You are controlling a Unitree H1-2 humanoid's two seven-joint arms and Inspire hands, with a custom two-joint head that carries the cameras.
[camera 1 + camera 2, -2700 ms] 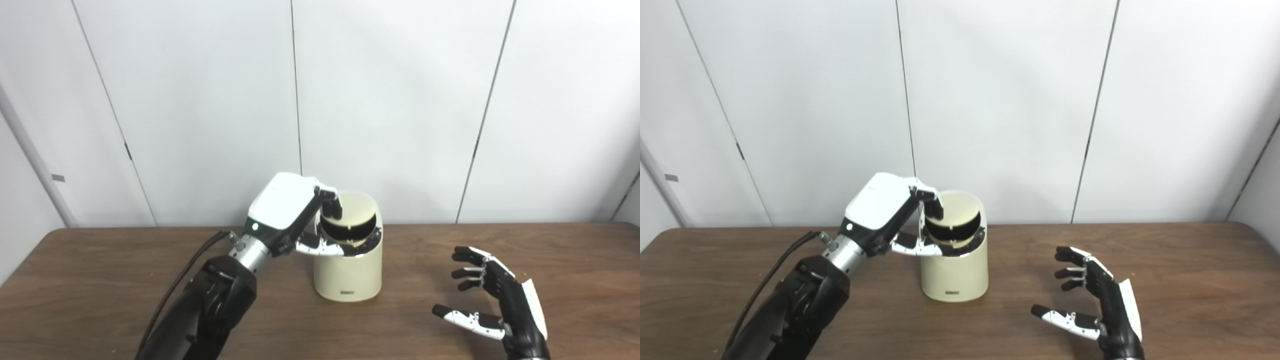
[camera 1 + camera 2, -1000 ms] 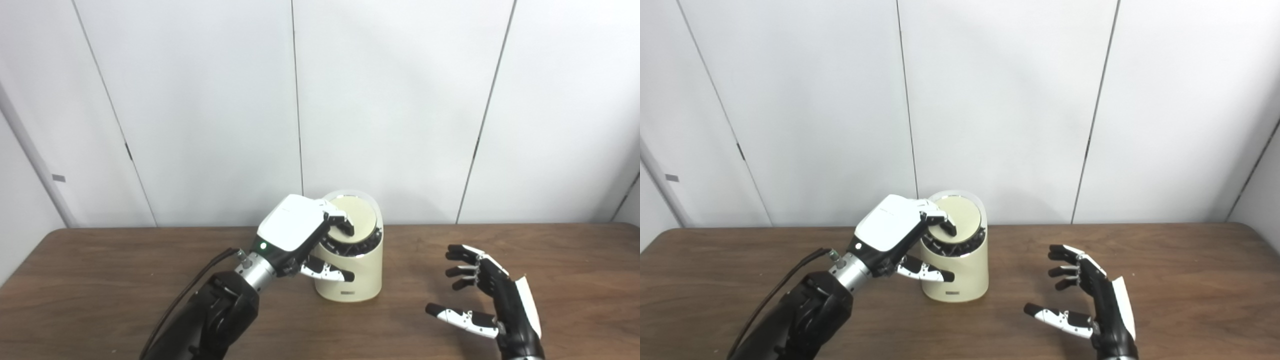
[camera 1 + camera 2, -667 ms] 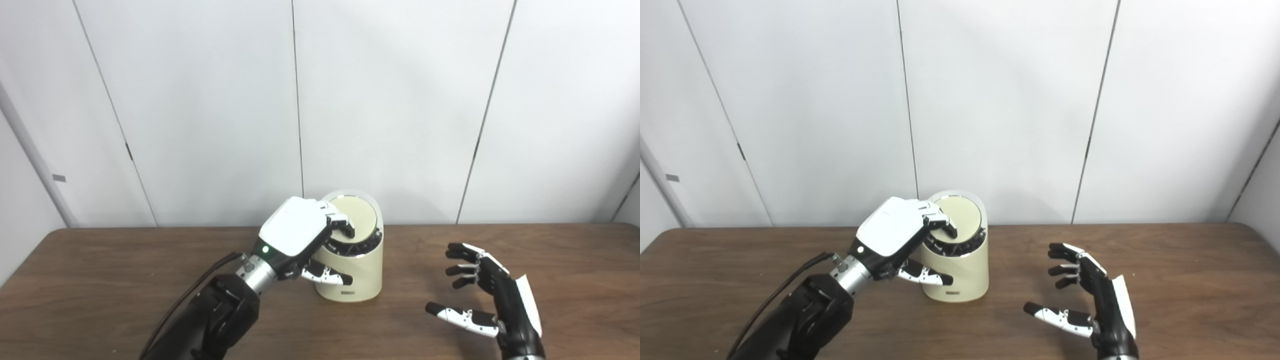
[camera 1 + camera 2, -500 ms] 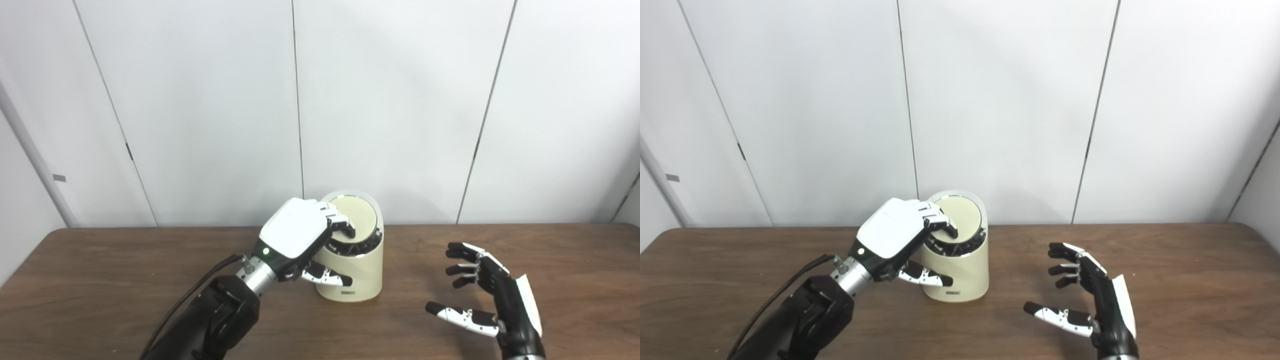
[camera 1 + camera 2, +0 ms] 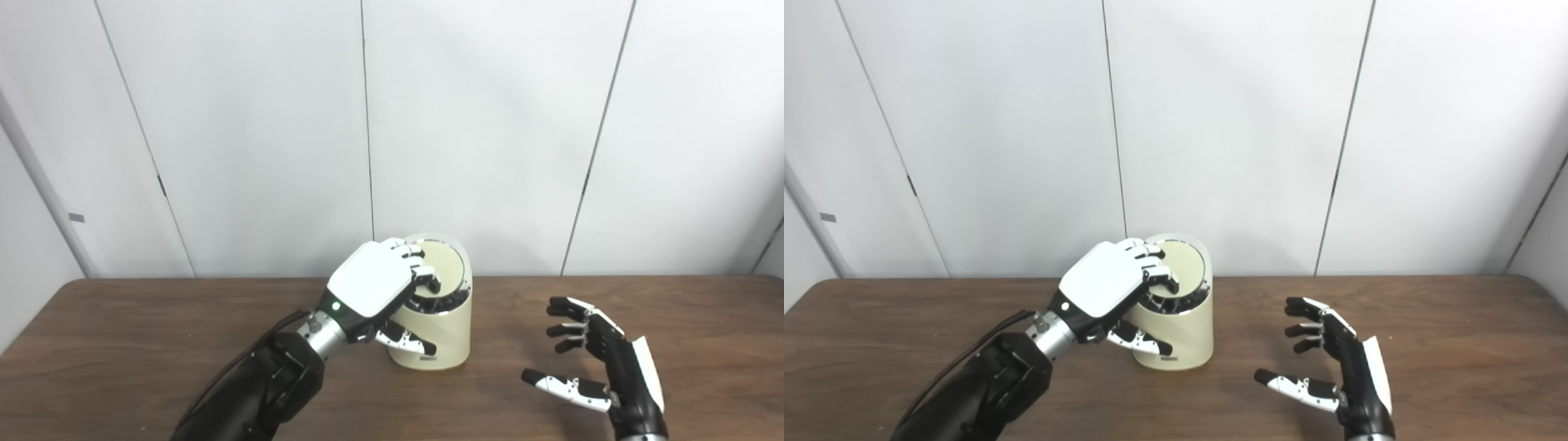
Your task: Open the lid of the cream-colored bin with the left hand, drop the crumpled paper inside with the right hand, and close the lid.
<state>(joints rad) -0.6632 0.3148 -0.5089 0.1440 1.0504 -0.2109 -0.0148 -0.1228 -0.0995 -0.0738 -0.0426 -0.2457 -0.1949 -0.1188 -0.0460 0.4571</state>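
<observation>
Cream-colored cylindrical plastic bin (image 5: 436,343) with a slanted top stands on the dark brown wooden table (image 5: 122,343) just in front of the white panelled wall (image 5: 490,122), at about the middle of my view. Its round cream lid (image 5: 1185,264) lies down in the sloped rim, with a dark gap showing along its lower front edge, so I cannot tell whether it is fully seated. My left hand (image 5: 380,288), white-backed with black fingertips, rests over the left part of the bin's top: its curled fingers (image 5: 1159,275) touch the lid's left edge, while the thumb (image 5: 409,342) reaches across the front wall of the bin below the rim. I read this as fingers pressed on the lid rather than a closed grasp around it. My right hand (image 5: 603,367) hovers above the table well to the right of the bin, palm turned inward, fingers spread and slightly bent, thumb apart, holding nothing. I see no crumpled paper on the table or in either hand; whether it lies inside the bin I cannot tell.
</observation>
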